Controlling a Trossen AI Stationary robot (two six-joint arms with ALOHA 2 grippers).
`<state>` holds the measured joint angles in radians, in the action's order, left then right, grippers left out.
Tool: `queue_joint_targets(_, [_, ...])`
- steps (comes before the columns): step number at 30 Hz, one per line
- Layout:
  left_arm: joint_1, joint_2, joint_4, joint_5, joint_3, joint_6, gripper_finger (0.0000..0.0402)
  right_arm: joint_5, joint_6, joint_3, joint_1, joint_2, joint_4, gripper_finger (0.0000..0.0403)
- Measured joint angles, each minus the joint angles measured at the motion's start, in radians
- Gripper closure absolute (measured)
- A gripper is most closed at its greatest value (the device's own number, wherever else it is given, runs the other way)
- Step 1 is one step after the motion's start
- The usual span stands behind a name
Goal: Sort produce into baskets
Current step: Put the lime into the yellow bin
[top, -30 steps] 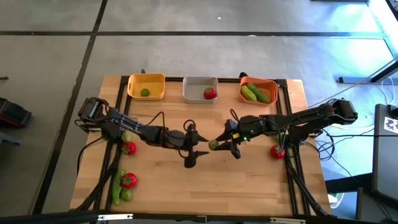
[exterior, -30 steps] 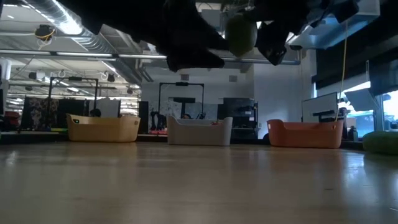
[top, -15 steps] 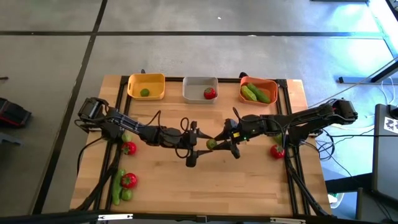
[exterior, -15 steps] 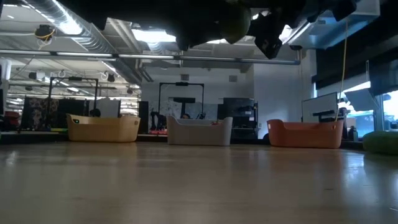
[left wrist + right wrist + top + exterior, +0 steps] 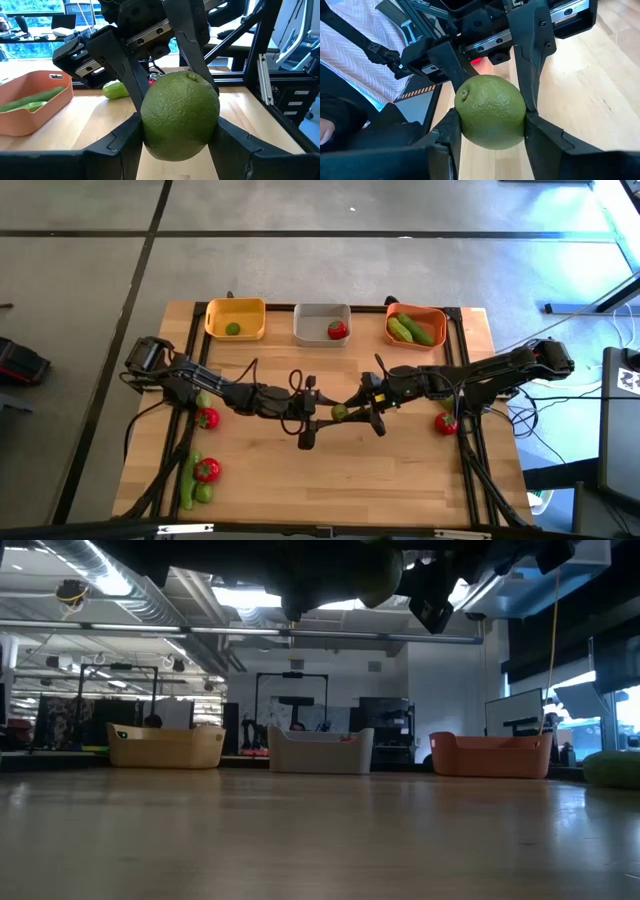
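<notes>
Lime (image 5: 180, 116) hangs above mid-table between both grippers: the right gripper (image 5: 352, 409) pinches it, and the left gripper (image 5: 318, 412) has its fingers partly open, against its sides. Small, round and probably light and smooth, it could slip; hold it across its widest part. Yellow basket (image 5: 215, 320) holds a lime, grey basket (image 5: 310, 325) a tomato, orange basket (image 5: 438, 318) what seem to be two cucumbers.

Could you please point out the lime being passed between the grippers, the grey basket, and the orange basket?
lime (image 5: 180, 116), left wrist view, middle of its green skin.
grey basket (image 5: 311, 320), high view, bare floor beside the tomato.
orange basket (image 5: 490, 756), low view, front wall.
</notes>
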<state>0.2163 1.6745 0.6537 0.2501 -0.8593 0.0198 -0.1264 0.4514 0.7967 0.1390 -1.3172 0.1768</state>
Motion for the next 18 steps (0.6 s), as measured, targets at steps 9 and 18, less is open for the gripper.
queue_joint_targets(9, [0.004,-0.06,-0.095,0.001,-0.004,0.061,0.0211,-0.041,-0.016,0.004,0.001,0.021,-0.023,0.0151])
queue_joint_targets(18, [-0.002,-0.272,-0.501,0.091,-0.005,0.092,0.021,0.007,-0.014,0.003,0.012,0.034,-0.23,0.0134])
